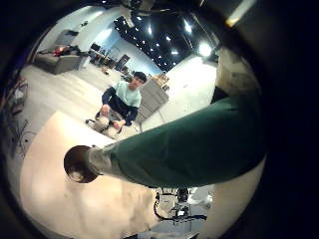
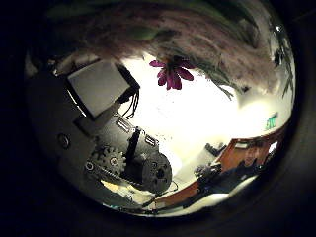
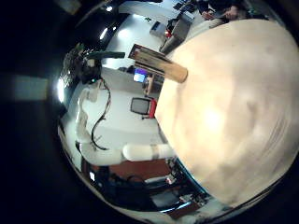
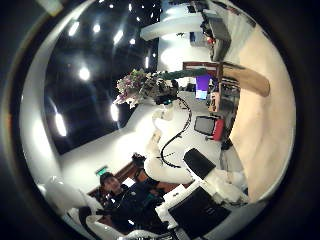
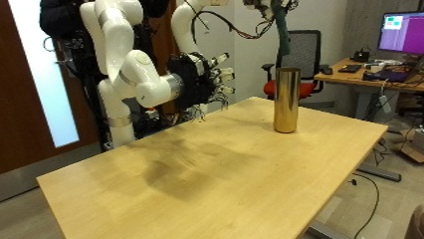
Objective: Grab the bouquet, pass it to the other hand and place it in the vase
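A tall golden vase [image 5: 285,100] stands upright near the table's far edge. Straight above it hangs the bouquet [image 5: 284,35] with its dark green wrapped stem pointing down, its lower end a little above the vase's mouth. My left hand [image 2: 109,128] is shut on the bouquet at the outside view's top edge. In the left palm views the stem [image 1: 189,144] runs down toward the vase's dark mouth [image 1: 79,163], and a purple flower [image 2: 173,71] shows among pale blooms. My right hand [image 5: 202,80] hovers open over the table's far side, apart from the vase, holding nothing.
The wooden table [image 5: 199,174] spreads wide in front of the vase. Behind it are a black office chair [image 5: 309,50] and a desk with a monitor [image 5: 402,32]. My right arm [image 5: 132,70] stands by the table's far corner.
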`<state>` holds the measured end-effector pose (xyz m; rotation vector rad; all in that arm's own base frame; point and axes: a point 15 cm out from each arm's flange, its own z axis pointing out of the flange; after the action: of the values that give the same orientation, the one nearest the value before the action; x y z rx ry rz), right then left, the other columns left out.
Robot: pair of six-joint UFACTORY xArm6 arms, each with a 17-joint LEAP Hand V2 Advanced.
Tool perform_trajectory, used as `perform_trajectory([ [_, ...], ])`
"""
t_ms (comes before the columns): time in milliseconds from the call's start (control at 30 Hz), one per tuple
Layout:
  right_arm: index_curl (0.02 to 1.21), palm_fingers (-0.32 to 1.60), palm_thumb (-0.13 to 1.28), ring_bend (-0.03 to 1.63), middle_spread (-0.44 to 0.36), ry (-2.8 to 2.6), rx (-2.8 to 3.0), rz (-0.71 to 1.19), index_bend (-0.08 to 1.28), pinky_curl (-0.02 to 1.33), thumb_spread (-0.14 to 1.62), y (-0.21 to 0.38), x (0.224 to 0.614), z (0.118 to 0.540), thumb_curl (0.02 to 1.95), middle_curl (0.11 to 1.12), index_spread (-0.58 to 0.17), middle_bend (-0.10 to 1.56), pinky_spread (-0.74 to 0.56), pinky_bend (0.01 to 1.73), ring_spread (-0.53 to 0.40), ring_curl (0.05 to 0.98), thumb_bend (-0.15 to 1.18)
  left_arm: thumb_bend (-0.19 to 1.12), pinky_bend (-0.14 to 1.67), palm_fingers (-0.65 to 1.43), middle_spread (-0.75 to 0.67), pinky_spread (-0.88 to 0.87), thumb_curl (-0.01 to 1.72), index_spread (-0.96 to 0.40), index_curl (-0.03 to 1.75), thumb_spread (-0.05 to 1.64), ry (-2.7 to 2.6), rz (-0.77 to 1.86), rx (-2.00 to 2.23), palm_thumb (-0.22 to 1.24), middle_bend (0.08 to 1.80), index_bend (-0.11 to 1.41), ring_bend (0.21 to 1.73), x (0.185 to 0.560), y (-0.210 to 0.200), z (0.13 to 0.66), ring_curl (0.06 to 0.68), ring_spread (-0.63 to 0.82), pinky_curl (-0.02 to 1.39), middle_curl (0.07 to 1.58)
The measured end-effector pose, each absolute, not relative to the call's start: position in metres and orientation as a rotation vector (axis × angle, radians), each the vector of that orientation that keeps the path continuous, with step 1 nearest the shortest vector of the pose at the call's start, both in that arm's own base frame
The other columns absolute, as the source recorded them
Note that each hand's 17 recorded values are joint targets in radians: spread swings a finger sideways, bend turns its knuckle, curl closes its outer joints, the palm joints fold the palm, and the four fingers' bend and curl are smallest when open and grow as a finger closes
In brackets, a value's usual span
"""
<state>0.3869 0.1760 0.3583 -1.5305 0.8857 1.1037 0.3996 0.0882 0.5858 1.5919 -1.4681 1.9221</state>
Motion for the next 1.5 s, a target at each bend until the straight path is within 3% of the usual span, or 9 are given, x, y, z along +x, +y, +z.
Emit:
perform_trajectory([
  [800,0.31,0.01,0.74,0.25,0.011,0.884,-1.524,1.105,0.19,0.32,0.99,0.176,0.388,0.357,0.43,0.24,-0.483,0.16,0.34,0.36,0.145,0.262,-0.03,-0.03,1.08,1.08,-0.5,-0.61,0.86,-0.72,1.4,0.42,-1.408,1.91,1.616,1.01,1.15,0.35,1.46,0.421,0.094,0.558,0.598,-0.4,1.0,0.93],
  [900,0.32,0.02,0.74,0.26,0.011,0.884,-1.525,1.105,0.19,0.32,0.99,0.176,0.387,0.356,0.43,0.24,-0.483,0.16,0.34,0.35,0.145,0.266,-0.03,-0.06,1.1,1.1,-0.5,-0.62,0.79,-0.71,1.4,0.57,-1.407,1.897,1.62,0.84,1.14,0.31,1.46,0.422,0.094,0.555,0.588,-0.4,0.99,0.93],
  [1167,0.32,0.03,0.75,0.26,0.011,0.883,-1.525,1.107,0.19,0.32,0.99,0.177,0.387,0.356,0.43,0.23,-0.482,0.16,0.34,0.35,0.145,0.268,-0.02,-0.05,1.12,1.06,-0.5,-0.64,0.62,-0.69,1.39,0.8,-1.377,1.868,1.61,0.63,1.07,0.18,1.38,0.424,0.098,0.543,0.537,-0.43,0.89,0.92],
  [1233,0.33,0.03,0.75,0.26,0.011,0.883,-1.526,1.106,0.19,0.32,0.99,0.177,0.387,0.356,0.43,0.23,-0.482,0.16,0.34,0.35,0.145,0.27,-0.02,-0.05,1.1,0.8,-0.5,-0.66,0.56,-0.64,1.36,0.84,-1.361,1.849,1.588,0.54,1.02,0.1,1.29,0.423,0.096,0.536,0.513,-0.47,0.83,0.91],
  [1367,0.33,0.03,0.75,0.26,0.011,0.885,-1.524,1.107,0.19,0.32,0.99,0.176,0.387,0.356,0.43,0.23,-0.481,0.16,0.34,0.35,0.145,0.27,-0.03,-0.04,1.07,0.44,-0.48,-0.67,0.49,-0.51,1.27,0.92,-1.327,1.829,1.564,0.49,0.92,0.09,1.24,0.419,0.1,0.525,0.485,-0.45,0.77,0.88],
  [1400,0.33,0.03,0.75,0.26,0.011,0.884,-1.525,1.108,0.19,0.32,0.99,0.177,0.387,0.356,0.43,0.23,-0.481,0.16,0.34,0.35,0.145,0.27,-0.03,-0.04,1.01,0.21,-0.43,-0.62,0.47,-0.45,1.23,0.93,-1.321,1.826,1.569,0.47,0.86,0.09,1.17,0.419,0.102,0.522,0.472,-0.38,0.76,0.86],
  [1500,0.33,0.03,0.75,0.26,0.011,0.881,-1.526,1.106,0.2,0.32,0.99,0.177,0.387,0.356,0.43,0.23,-0.484,0.16,0.34,0.34,0.145,0.27,-0.03,-0.03,0.7,-0.08,-0.19,-0.31,0.43,-0.19,1.08,0.95,-1.316,1.804,1.584,0.44,0.68,0.16,1.05,0.418,0.105,0.513,0.402,-0.12,0.67,0.76],
])
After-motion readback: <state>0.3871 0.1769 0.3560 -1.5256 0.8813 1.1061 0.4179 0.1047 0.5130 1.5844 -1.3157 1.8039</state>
